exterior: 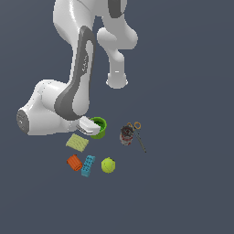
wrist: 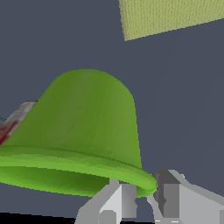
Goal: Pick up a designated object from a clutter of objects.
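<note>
Gripper [exterior: 91, 128]: positioned at the rim of the green cup [exterior: 99, 127]. In the wrist view, the two fingers [wrist: 117, 201] straddle the cup's rim [wrist: 139, 181], one on each side of the wall; whether they are pressing on it cannot be determined.

Green cup: upright on the dark floor [exterior: 183, 192], mouth up, partly covered by the gripper in the exterior view.

Surrounding items, exterior view:
- Pale flat pad [exterior: 77, 142]: near the cup, toward the view's lower left.
- Orange block [exterior: 74, 162] and cyan brick [exterior: 88, 165]: side by side below the pad.
- Yellow-green ball [exterior: 108, 165]: just beside the brick.
- Dark can [exterior: 126, 135] and scissors [exterior: 137, 134]: on the cup's other side, close together
</note>
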Robot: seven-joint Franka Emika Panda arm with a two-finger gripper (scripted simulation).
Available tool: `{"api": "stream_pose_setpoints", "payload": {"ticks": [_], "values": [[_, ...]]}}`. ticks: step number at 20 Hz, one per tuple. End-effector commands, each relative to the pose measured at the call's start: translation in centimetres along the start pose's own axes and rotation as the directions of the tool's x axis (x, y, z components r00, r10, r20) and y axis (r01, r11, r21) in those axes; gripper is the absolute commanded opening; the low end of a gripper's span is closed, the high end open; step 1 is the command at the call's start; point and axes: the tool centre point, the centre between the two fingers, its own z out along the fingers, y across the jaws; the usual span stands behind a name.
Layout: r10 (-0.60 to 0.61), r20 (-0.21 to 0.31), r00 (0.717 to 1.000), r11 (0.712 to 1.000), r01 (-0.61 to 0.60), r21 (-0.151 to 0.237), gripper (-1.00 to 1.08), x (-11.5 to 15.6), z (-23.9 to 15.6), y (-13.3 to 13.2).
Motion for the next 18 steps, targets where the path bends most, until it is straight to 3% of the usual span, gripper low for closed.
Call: {"api": "stream_pose_setpoints", "payload": {"ticks": [1, 8, 18], "values": [[-0.032, -0.037, 0.999, 0.999, 0.032, 0.010, -1.00, -1.3, -2.8, 0.7], [-0.143, -0.162, 0.976, 0.988, 0.151, 0.036, -1.00, -6.3, -11.9, 4.0], [-0.267, -0.309, 0.913, 0.954, 0.296, 0.050, -1.00, -13.0, -21.9, 9.1]]}}
